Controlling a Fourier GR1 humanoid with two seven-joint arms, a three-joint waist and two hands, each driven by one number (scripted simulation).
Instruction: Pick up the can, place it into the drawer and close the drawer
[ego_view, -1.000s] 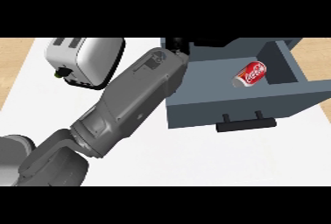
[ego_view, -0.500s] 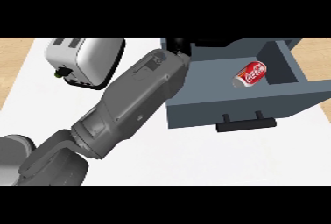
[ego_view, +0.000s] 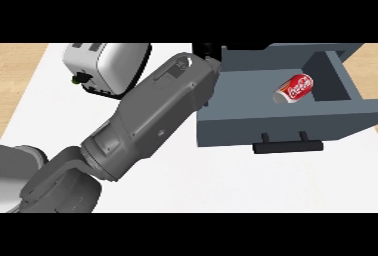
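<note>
Inside the open drawer (ego_view: 288, 122), the can (ego_view: 294, 88) lies on its side against the right-hand part of the floor, its red label turned up. No hand touches it. By the look of things the first two steps are done: the can is picked up and placed, and it rests well inside the walls, clear of the front panel.

What is left is the closing. The drawer stands pulled out over the white counter (ego_view: 221, 185), its dark handle (ego_view: 288, 147) facing the near edge with nothing on it.

The left forearm (ego_view: 155, 115) reaches in from the lower left corner and slants up to the drawer's far left corner. Only a small black part of the left hand (ego_view: 207, 50) shows there, just beyond the wrist and over the back of the drawer; the rest is hidden, so it cannot be told whether the hand is spread or closed, or whether it touches the drawer. The right hand is not in view.

A toaster (ego_view: 103, 67) stands to the left of the forearm, well apart from the drawer, and likely plays no part in the push that remains.
</note>
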